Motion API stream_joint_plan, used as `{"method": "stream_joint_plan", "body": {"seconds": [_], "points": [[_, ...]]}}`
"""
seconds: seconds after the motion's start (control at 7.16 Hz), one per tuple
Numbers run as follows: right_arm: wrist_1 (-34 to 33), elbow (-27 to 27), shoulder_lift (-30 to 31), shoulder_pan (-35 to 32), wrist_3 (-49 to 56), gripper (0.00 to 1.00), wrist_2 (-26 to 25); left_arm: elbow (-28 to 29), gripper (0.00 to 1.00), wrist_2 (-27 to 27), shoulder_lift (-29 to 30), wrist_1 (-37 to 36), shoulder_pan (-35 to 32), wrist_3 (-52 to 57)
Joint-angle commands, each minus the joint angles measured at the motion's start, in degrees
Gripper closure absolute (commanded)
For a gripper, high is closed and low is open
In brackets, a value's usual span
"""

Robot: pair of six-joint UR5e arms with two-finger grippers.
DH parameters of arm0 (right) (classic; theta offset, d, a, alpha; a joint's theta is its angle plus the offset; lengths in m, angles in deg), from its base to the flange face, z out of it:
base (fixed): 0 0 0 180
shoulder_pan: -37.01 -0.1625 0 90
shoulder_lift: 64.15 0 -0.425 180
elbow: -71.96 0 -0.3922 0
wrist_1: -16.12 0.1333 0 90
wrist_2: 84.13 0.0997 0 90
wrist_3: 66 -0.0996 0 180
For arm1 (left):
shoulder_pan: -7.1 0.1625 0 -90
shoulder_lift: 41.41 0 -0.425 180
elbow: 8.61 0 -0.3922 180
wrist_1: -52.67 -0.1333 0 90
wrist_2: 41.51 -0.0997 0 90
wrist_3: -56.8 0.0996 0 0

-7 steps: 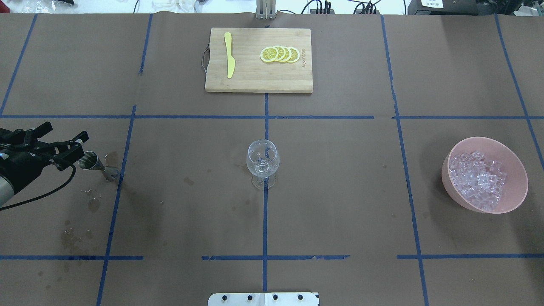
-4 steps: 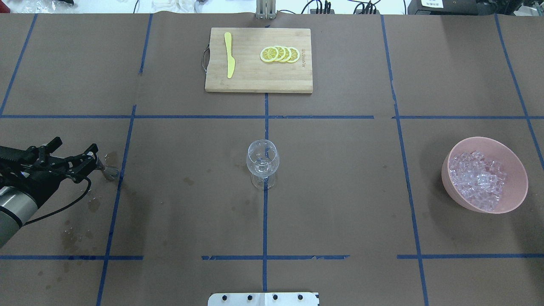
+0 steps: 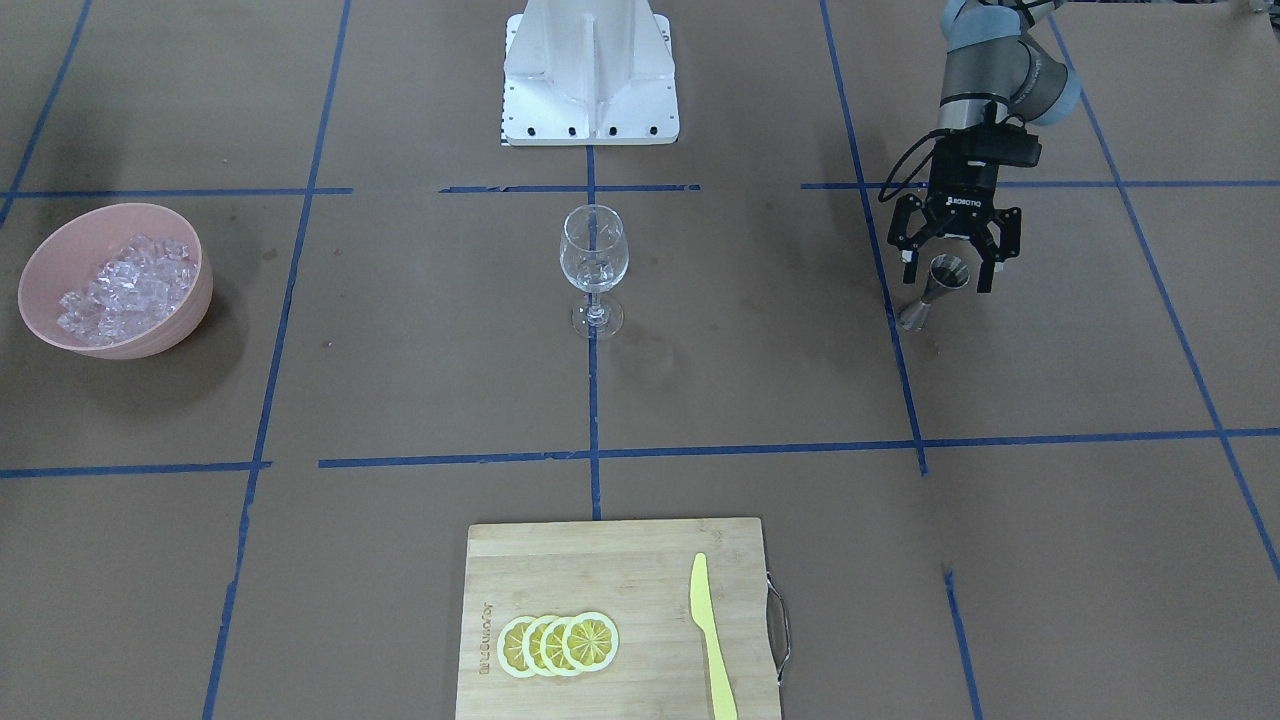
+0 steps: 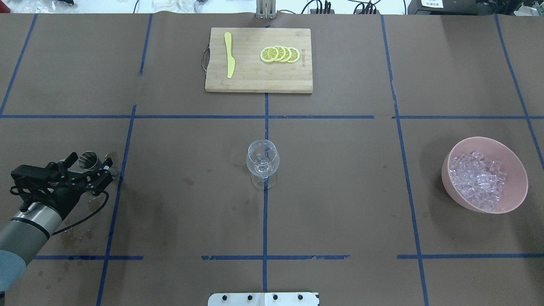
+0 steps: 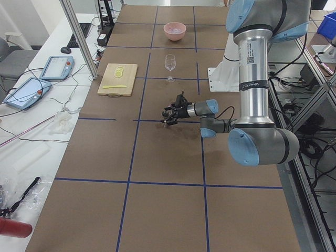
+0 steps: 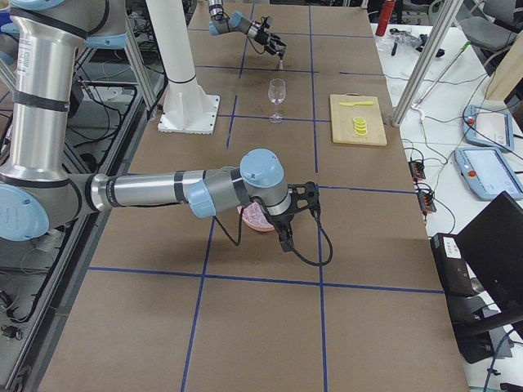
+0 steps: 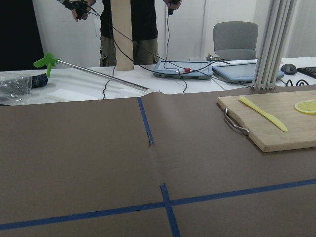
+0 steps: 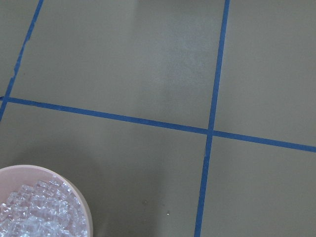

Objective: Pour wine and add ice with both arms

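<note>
Ice cubes [image 4: 478, 180] heaped in pink plastic bowl [image 4: 446, 170], clear wine glass [image 4: 263, 161] upright on brown tabletop [image 4: 340, 191], left pincer [image 3: 946, 283] spread wide — fingers either side of steel jigger [image 4: 88, 159], right pincer [image 6: 283, 237] near bowl — also spread wide.

Glassy ice [image 4: 478, 180], matt paper [image 4: 340, 191], wooden board [image 4: 250, 76]

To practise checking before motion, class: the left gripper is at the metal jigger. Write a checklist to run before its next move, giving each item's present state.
1. Left gripper open, fingers either side of the jigger: ok.
2. Jigger gripped: not ok, jaws apart.
3. Jigger's contents: cannot tell.
4. Wine glass upright, well away from the left gripper: ok.
5. Ice in the pink bowl: ok.
6. Right gripper open or shut: open.
</note>
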State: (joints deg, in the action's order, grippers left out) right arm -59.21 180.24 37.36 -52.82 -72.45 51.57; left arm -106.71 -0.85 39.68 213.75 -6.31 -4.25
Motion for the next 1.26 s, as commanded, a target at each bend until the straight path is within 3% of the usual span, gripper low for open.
{"method": "stream_joint_plan", "body": {"seconds": [0.0,0.14,0.28,0.56,1.12], "points": [[0.0,0.0,0.0,0.0,0.0,0.00,0.0,2.8,0.00,-1.5,1.3,0.0,1.5,-1.1],[0.0,0.0,0.0,0.0,0.0,0.00,0.0,4.7,0.02,-1.6,2.0,0.0,1.9,-2.2],[0.0,-0.1,0.0,0.0,0.0,0.00,0.0,5.5,0.13,-1.6,2.5,0.0,2.2,-2.3],[0.0,-0.1,0.0,0.0,0.0,0.00,0.0,5.4,0.66,-1.6,2.5,0.1,2.2,-2.5],[0.0,-0.1,0.0,0.0,-0.1,0.00,0.0,5.2,0.66,-3.1,2.5,0.8,2.2,-2.5]]}}
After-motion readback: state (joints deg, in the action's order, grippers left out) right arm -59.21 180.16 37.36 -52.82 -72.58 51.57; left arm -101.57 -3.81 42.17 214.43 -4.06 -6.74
